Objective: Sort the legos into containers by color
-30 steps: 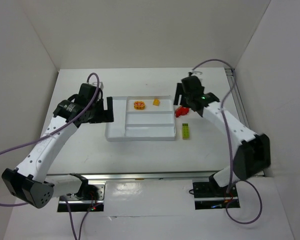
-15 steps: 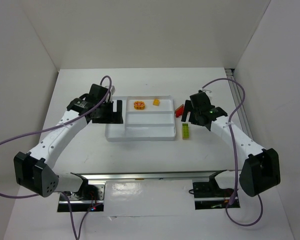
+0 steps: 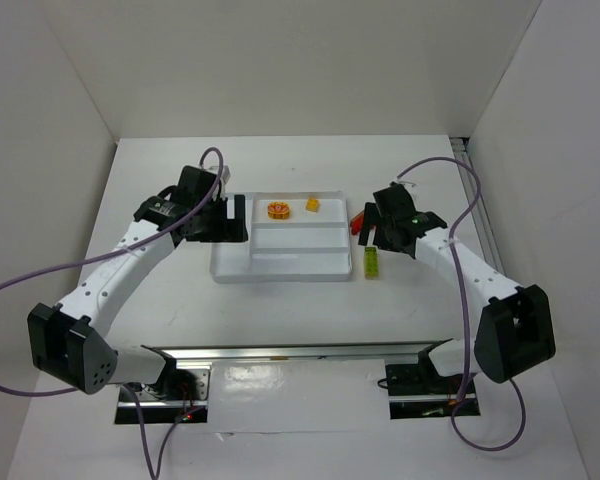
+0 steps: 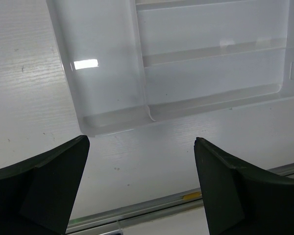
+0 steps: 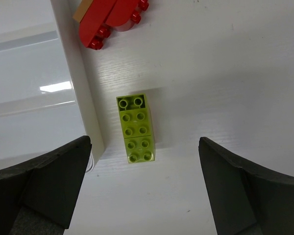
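The lime green lego [image 5: 136, 129] lies flat on the table [image 5: 225, 73], studs up, just beside the right wall of the white tray [image 5: 78, 88]. A red lego [image 5: 110, 19] lies a little farther back, close against the same wall. The right gripper [image 5: 143, 191] hangs over the green lego with its fingers spread wide and nothing in them. The left gripper [image 4: 139, 191] is spread wide too, holds nothing, and hangs over the near left corner of the tray.

The green lego is so close to the wall that I think one finger could land on the tray's edge, or bump the tray and push it. A pinch that is not square could also make the small lego slip or spin away.

In the tray, the far long part holds a round orange piece [image 3: 277, 210] and a small yellow-orange brick [image 3: 312, 205]. The other two long parts and the tall side part look bare
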Controlling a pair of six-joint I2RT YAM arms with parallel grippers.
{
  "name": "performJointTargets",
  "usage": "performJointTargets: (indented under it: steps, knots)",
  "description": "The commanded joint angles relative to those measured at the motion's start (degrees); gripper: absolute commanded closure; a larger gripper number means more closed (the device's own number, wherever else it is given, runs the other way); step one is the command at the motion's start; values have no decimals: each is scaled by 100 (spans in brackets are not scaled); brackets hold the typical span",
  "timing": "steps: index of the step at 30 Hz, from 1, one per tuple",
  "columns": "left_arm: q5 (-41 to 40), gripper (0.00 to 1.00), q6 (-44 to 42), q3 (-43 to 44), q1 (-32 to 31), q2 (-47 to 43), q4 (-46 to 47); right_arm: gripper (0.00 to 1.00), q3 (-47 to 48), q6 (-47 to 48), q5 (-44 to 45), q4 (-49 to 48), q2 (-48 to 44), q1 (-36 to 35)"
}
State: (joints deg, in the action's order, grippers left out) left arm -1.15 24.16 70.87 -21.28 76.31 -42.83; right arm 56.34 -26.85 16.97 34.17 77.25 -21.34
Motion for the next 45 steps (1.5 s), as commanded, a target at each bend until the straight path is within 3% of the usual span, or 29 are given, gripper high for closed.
performJointTargets:
  steps: [1, 9, 18, 22, 27, 31, 39, 41, 45]
  knots:
    - [-333, 0, 158, 14, 18, 111, 134, 2, -78, 84, -53, -235, -132, -89]
    - [-220, 0, 431, 383, 18, 542, 134, 16, -307, 329, -124, -570, -52, -142]
    - [-96, 0, 309, 507, 18, 780, 188, 16, -307, 488, -511, -710, 484, -142]
    - [-158, 0, 308, 393, 18, 728, 187, 25, -439, 488, -511, -868, 720, -142]
    - [-105, 0, 361, 287, 18, 780, 187, 29, -553, 426, -511, -1009, 862, -142]
    - [-43, 0, 361, 287, 18, 728, 187, 37, -554, 426, -511, -1062, 1029, -142]
    - [-96, 0, 361, 287, 18, 604, 187, 71, -616, 374, -458, -1028, 704, -142]
    - [184, 0, 361, 453, 18, 604, -31, 79, -431, 374, -458, -852, 564, -142]
    - [1693, 0, 98, 682, 18, 262, 430, 80, 113, 653, -1080, -526, -155, -142]
